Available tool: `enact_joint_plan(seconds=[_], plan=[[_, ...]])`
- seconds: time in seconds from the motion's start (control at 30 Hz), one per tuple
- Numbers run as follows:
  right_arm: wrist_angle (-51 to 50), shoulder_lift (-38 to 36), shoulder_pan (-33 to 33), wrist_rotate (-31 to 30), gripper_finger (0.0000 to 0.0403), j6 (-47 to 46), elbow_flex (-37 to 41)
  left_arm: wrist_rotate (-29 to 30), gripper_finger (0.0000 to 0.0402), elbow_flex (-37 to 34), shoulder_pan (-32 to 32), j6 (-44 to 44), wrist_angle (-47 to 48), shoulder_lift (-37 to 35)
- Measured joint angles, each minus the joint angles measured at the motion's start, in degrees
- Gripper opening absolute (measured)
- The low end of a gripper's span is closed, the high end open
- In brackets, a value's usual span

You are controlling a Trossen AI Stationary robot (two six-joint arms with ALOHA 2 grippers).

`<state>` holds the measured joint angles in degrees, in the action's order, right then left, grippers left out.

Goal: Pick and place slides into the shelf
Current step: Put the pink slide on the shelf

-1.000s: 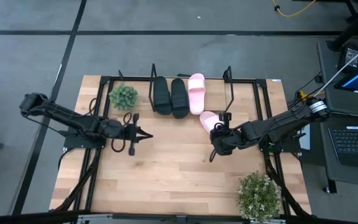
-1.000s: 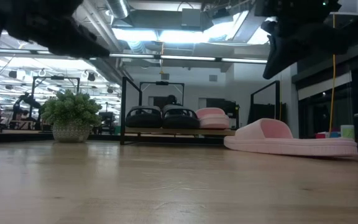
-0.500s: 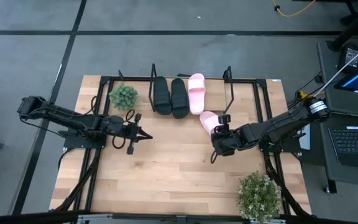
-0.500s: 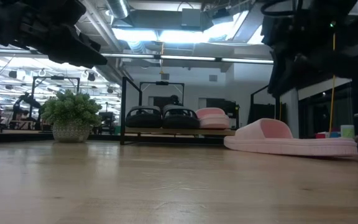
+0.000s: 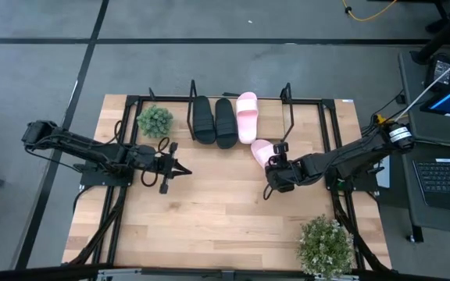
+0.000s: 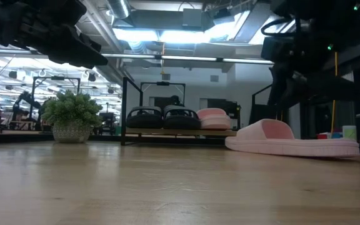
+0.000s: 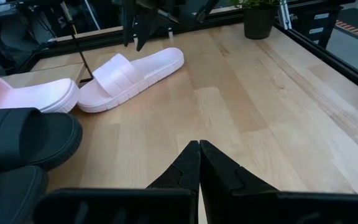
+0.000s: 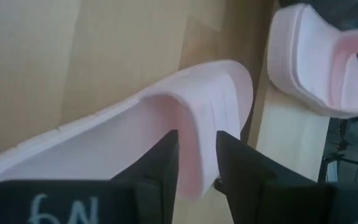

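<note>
Since a second ago the right gripper point(image 5: 274, 178) has dropped toward the loose pink slide point(image 5: 261, 151) and its jaws have parted; the left arm has barely shifted. In the right wrist view the two fingers point(image 8: 160, 168) stand either side of the slide's strap point(image 8: 194, 134), spread but not clamped on it. That arm reaches in low from the bench's right edge, forearm nearly level, wrist bent down over the slide's strap. This slide lies flat on the bench point(image 5: 209, 218), just in front of the shelf point(image 5: 241, 100) at the far edge, where two black slides point(image 5: 213, 121) and the other pink slide point(image 5: 246, 115) sit side by side. The left gripper point(image 5: 180, 168) hovers over the bench's left half, jaws clenched on nothing, arm stretched level from the left edge.
</note>
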<state>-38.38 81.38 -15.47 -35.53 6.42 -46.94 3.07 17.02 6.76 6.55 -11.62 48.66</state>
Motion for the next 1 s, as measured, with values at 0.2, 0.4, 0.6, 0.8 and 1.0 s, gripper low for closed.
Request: enact_joint_plan(seconds=[0.2,0.4,0.6,0.8,1.0], plan=[[1.9,0.0,2.0,0.0,0.0108,0.1,2.2,0.0,0.0000,0.0,0.0,0.0,0.0,0.0],[2.6,0.0,3.4,0.0,0.0108,0.3,3.2,0.0,0.0000,0.0,0.0,0.0,0.0,0.0],[3.9,0.0,4.0,0.1,0.0108,2.0,3.2,0.4,0.0000,0.0,0.0,0.0,0.0,0.0],[5.2,0.0,5.0,1.4,0.0108,3.1,3.2,0.4,0.0000,0.0,0.0,0.0,0.0,0.0],[5.2,0.0,6.5,2.2,0.0108,3.1,3.2,0.4,0.0000,0.0,0.0,0.0,0.1,0.0]])
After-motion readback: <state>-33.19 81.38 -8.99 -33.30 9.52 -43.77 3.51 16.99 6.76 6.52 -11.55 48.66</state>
